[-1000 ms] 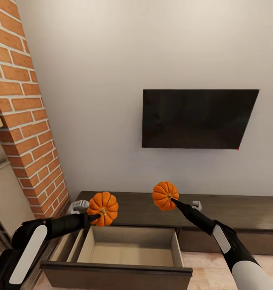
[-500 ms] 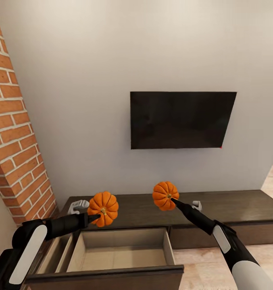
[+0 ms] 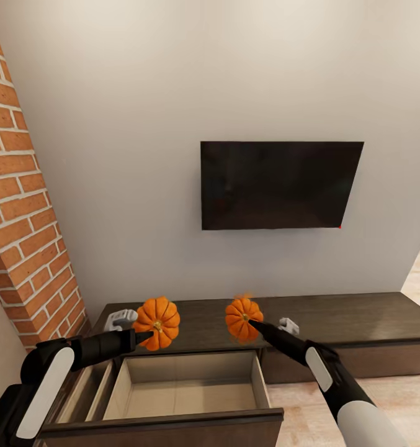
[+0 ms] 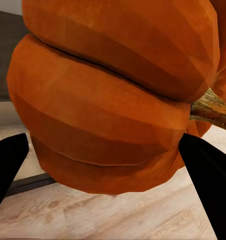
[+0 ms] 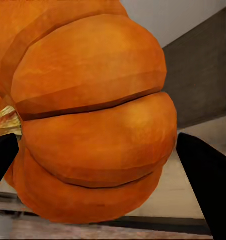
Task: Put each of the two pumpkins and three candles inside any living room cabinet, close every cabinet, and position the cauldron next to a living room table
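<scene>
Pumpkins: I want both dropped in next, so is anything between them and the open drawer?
Nothing visible. The left claw holds one pumpkin, the right claw the other, both above the open drawer, whose visible pale interior is bare.

Nothing readable showed anywhere — the black TV [image 3: 281,185] screen was blank, and the pumpkins carried no label.

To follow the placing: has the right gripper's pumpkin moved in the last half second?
Yes. The pumpkin in the right gripper moved left and down against the unmoved TV, toward the open drawer.
</scene>
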